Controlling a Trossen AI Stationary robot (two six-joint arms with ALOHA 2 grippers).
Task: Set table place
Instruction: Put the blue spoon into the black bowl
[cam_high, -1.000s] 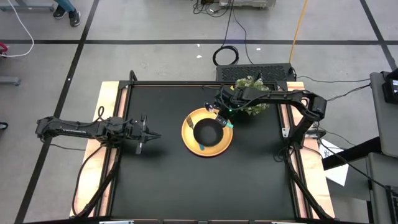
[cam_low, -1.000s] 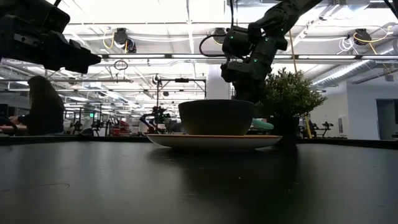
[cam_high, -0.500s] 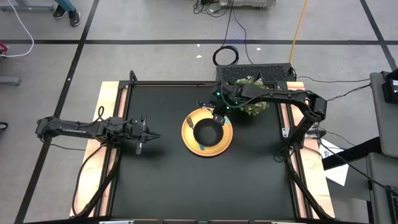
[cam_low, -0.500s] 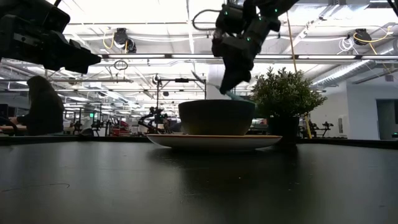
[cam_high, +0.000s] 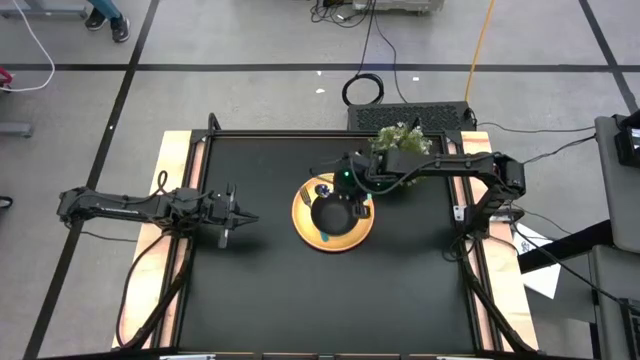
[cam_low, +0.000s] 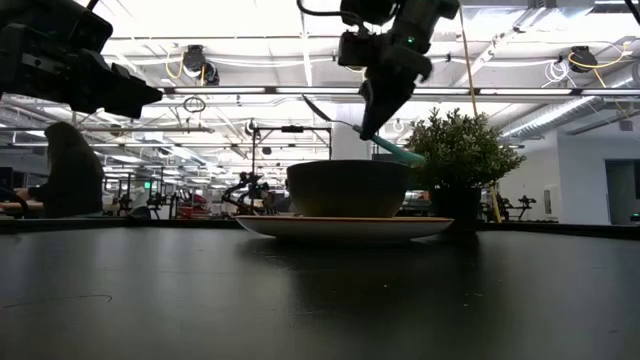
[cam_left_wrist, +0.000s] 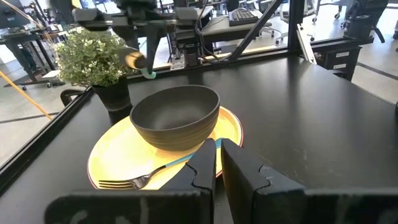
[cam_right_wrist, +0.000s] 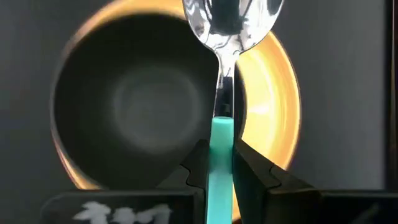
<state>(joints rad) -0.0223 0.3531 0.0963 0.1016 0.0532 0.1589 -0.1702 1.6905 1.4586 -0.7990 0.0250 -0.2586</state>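
Note:
The yellow plate lies mid-table with the black bowl standing on it. The teal-handled fork lies on the plate beside the bowl, on its left side. My right gripper is above the bowl's far rim, shut on the teal-handled spoon. The spoon's metal bowl sticks out past the fingers. My left gripper hovers left of the plate, shut and empty; it also shows in the left wrist view. My right gripper pinches the spoon's teal handle between its two fingers, close to where the handle meets the metal neck. The fingers come from above, pointing down. The spoon is lifted clear above the bowl. It is tilted, with its metal end higher and its handle end lower.
A bushy green potted plant stands just beyond the plate at the far right, under my right arm. Bare black tabletop lies near and to the left. Wooden strips run along the table's sides.
My right gripper has risen from the plate's right side and gone toward the table's left, over the bowl. The spoon, which lay at the plate's right rim, is lifted clear and now tilts with its metal end up.

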